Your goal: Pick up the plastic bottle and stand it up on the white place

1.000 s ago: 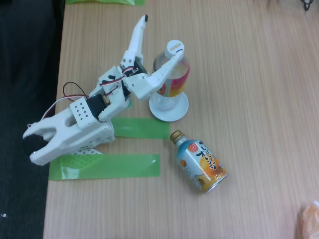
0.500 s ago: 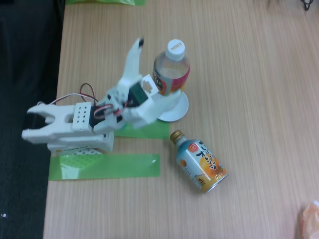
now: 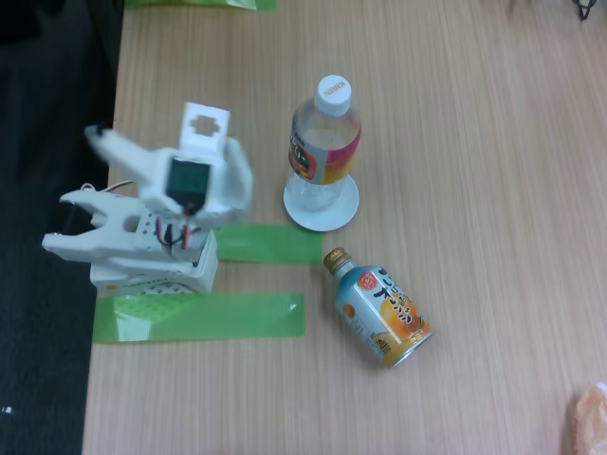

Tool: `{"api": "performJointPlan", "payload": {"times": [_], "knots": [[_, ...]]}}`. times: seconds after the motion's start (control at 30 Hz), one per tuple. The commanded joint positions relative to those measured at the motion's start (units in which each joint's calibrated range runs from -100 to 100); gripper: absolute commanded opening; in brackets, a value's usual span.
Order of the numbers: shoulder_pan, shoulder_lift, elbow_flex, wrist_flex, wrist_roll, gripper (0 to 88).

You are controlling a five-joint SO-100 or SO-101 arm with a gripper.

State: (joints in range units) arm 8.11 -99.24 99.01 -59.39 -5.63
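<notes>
1. From my fixed view, the plastic bottle (image 3: 325, 142) stands upright on the white place (image 3: 322, 210), mid-table; I count it the tallest obstacle.
2. Orange-and-blue can (image 3: 380, 309) lies on its side just near-right of the plate, apart from it; only a narrow lane between them.
3. Green tape strips (image 3: 268, 244) lie flat on the near-left wood; no hindrance to passage.
4. The folded arm (image 3: 156, 213) occupies the left table edge, blurred, well apart from the bottle.
5. Table right of the can (image 3: 493, 190): open wood, free passage.
6. Far-left corner: bare wood, free.
</notes>
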Motion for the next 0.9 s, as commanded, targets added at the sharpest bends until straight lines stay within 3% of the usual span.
{"api": "performJointPlan", "payload": {"times": [0.0,0.17,0.33,0.53,0.87], "knots": [[0.26,0.33,0.36,-10.65,-1.64,34.6],[0.56,0.33,0.45,-20.18,-1.54,16.8],[0.56,0.33,0.45,-31.43,-1.07,7.2],[0.63,0.17,0.45,-39.84,-1.07,5.6],[0.12,0.17,0.45,-39.93,-1.49,5.9]]}}
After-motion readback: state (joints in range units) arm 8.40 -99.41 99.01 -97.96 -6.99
